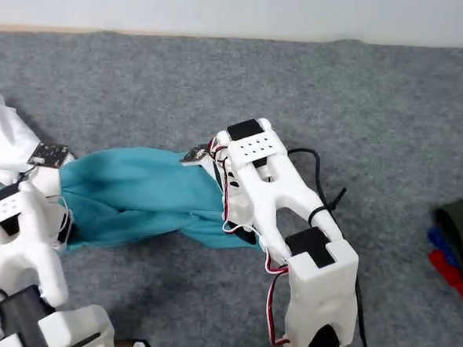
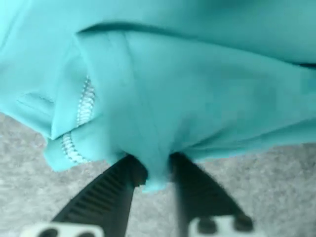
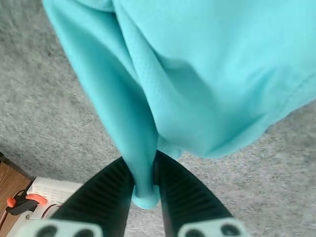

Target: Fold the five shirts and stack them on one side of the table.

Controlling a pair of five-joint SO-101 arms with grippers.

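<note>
we see the teal shirt strung between the two arms over the left half of the grey table. the left gripper is pinching a bunched fold of it near a stitched hem, jaws pressed onto the cloth. the right gripper is likewise clamped on a thin gather at the shirt's other end, and the cloth spreads away from it in long folds. in the high view the shirt sags a little between them, its lower edge curling under. a white shirt lies crumpled at the table's left edge, just beside the left arm. at the right edge, well apart, we make out a pile: dark green on top, blue and red below.
</note>
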